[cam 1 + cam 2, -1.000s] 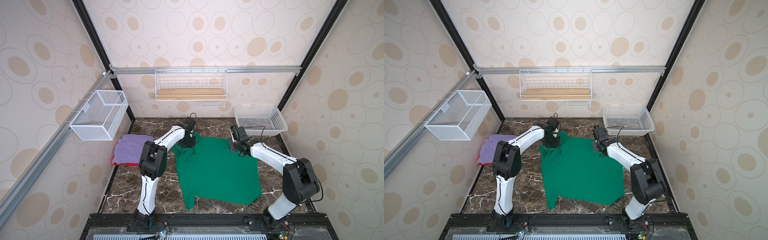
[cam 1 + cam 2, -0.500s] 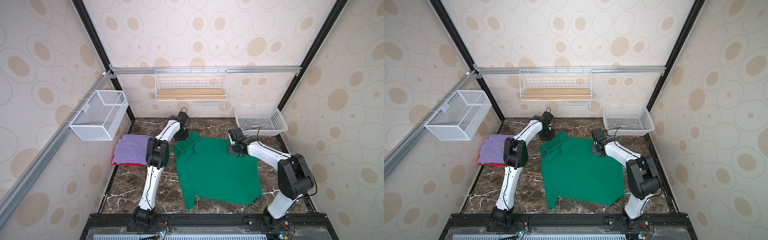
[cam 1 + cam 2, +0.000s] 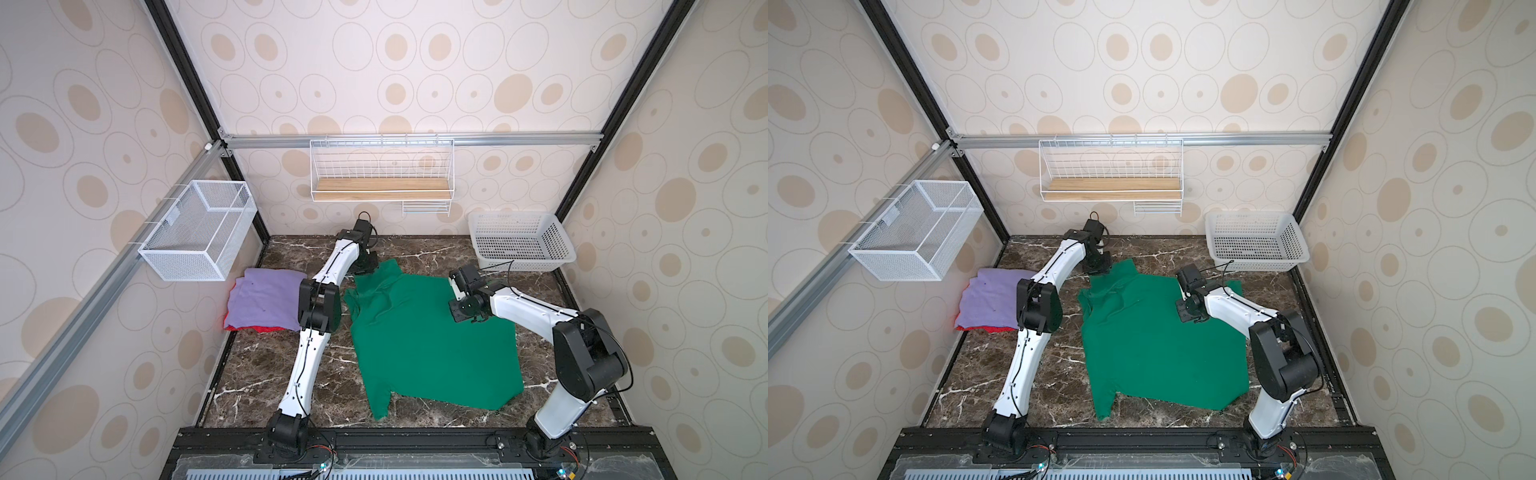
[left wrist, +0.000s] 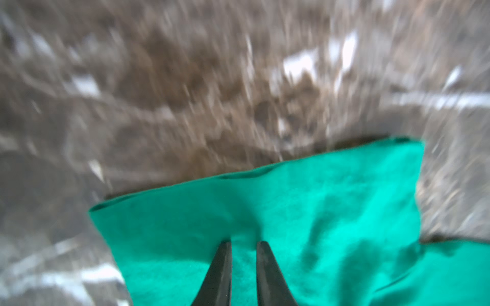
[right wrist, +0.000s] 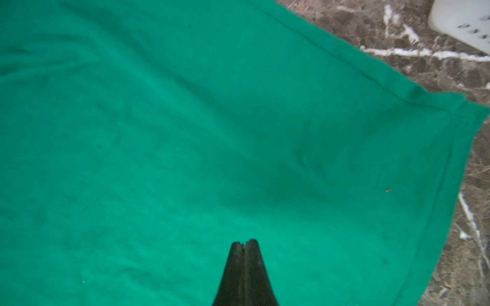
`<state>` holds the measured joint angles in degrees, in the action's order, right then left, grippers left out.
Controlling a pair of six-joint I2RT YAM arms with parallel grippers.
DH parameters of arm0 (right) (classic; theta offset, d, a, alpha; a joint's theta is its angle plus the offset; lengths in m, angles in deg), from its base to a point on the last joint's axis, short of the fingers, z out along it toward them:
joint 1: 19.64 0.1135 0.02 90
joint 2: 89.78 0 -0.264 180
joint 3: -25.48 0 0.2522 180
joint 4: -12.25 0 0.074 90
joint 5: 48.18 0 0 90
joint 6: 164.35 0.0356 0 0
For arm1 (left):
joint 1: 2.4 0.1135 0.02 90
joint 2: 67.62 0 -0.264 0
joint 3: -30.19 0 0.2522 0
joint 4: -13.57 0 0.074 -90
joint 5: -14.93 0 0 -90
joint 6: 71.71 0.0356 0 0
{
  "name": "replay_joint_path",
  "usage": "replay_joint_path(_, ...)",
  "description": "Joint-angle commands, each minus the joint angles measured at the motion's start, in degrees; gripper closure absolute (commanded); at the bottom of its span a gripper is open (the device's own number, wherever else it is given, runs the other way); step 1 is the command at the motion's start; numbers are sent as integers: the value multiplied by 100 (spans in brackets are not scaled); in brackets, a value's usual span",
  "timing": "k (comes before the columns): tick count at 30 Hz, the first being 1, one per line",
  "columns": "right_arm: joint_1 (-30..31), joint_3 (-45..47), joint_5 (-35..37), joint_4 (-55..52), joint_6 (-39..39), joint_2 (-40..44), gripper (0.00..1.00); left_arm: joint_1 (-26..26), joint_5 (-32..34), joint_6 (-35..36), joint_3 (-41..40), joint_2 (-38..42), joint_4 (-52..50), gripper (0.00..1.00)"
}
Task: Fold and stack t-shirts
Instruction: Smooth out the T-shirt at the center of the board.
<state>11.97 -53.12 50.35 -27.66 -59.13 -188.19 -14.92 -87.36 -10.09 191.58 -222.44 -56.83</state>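
Two grippers were at the green t-shirt (image 3: pixel 428 340), flat in the middle of the table (image 3: pixel 266 365). Left gripper (image 4: pixel 244 243) jaws stood slightly apart over its far sleeve (image 3: pixel 384 270); right gripper (image 5: pixel 245 241) jaws were pressed together. Smoothing, it seemed; next needed an edge pinched.

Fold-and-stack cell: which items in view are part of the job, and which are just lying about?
Part of the job:
- green t-shirt, spread out, not yet folded
- purple t-shirt, folded
- red t-shirt, under the purple one, only its edge showing

Just lying about:
- white plastic basket
- mesh basket, hanging
- wire shelf, hanging
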Motion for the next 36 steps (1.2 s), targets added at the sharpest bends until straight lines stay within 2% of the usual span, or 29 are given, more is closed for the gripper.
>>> replay_joint_path(1,79,120,-124,-180,5,-144,100,444,-783,-352,193,-543,512,76)
replay_joint_path(4,116,155,-142,-193,-9,-316,100,617,-1337,-585,187,-645,1093,71)
replay_joint_path(10,121,15,-253,-240,-2,-754,100,938,-1854,-1425,115,-887,2648,50)
replay_joint_path(12,130,4,-206,-222,-11,-843,100,1003,-2134,-1525,217,-1004,3059,39)
replay_joint_path(16,125,-20,99,-152,-39,-1063,100,1021,-2713,-1552,77,-847,3659,29)
replay_joint_path(19,33,-29,362,-156,39,-1223,100,1001,-3025,-1808,-1042,12,4592,27)
replay_joint_path(22,-281,16,169,-100,128,-1169,100,945,-3053,-2073,-2895,1352,5937,24)
replay_joint_path(24,-385,114,311,19,139,-905,100,901,-2915,-2075,-3850,2233,6181,21)
replay_joint_path(27,-375,295,518,121,64,-380,100,729,-2432,-1983,-5239,3486,6006,20)
replay_joint_path(29,-367,414,682,134,48,-11,100,448,-1992,-1553,-5964,4305,5270,18)
replay_joint_path(32,-349,520,750,41,50,591,100,-251,-794,-900,-6540,5234,3260,20)
replay_joint_path(34,-308,544,642,-73,104,998,100,-766,-619,-763,-7122,5705,2664,21)
replay_joint_path(36,-199,614,533,-177,135,1461,90,-1356,-358,-810,-7810,6208,2346,21)
